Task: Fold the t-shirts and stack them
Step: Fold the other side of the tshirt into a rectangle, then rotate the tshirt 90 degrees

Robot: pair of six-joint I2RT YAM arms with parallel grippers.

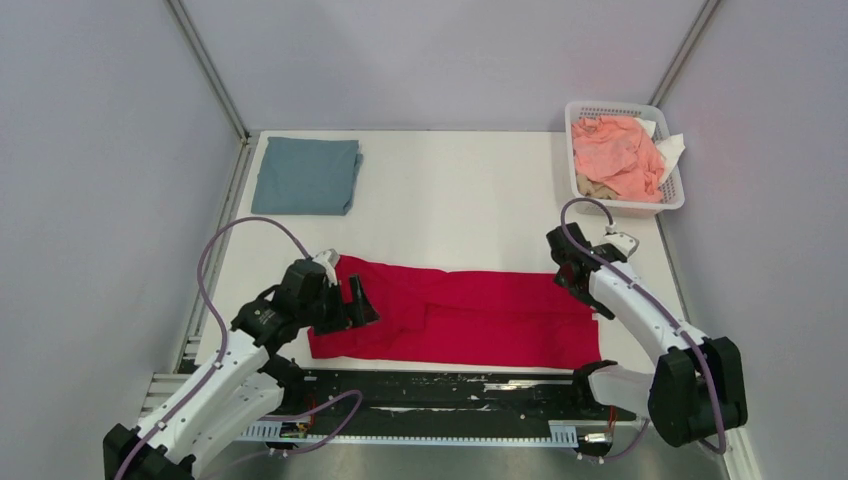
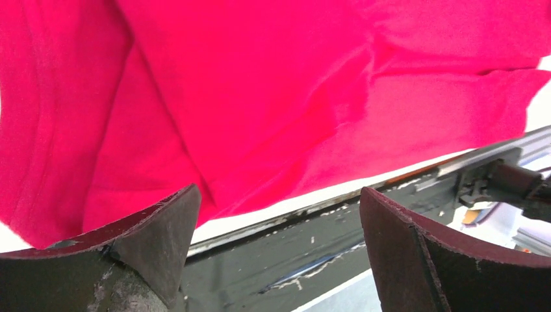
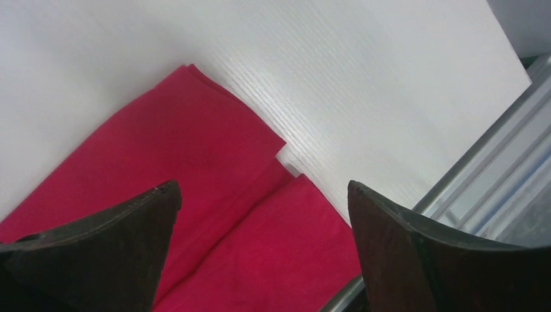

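Red t-shirt point(image 1: 470, 315) lies folded into a long strip along the near edge of the table point(image 1: 460, 200) | grey-blue t-shirt point(image 1: 305, 175) folded at the far left corner | we see left claw point(image 2: 278, 208) spread apart over the strip's left end, gripping nothing | right claw point(image 3: 263, 188) spread apart above its right end, gripping nothing

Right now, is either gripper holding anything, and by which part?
Nothing is held. The left gripper and right gripper both hang open over the red t-shirt, no cloth between their fingers.
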